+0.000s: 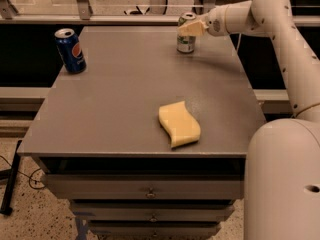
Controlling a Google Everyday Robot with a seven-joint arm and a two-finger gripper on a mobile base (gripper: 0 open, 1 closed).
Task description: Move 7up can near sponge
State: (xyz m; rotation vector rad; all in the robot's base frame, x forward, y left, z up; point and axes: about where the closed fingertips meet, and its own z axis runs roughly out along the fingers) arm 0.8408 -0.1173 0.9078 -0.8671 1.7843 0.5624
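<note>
The 7up can [185, 40] stands upright at the far right of the grey table [125, 94], pale with green markings and a silver top. My gripper [192, 28] is at the can's upper part, reaching in from the right. The pale-yellow sponge [179, 123] with wavy edges lies flat near the table's front edge, right of the middle and well in front of the can.
A dark blue Pepsi can [70, 50] stands upright at the table's far left. My white arm [280, 29] arcs along the table's right side down to my base [282, 179]. Drawers [150, 191] sit under the tabletop. A rail runs behind the table.
</note>
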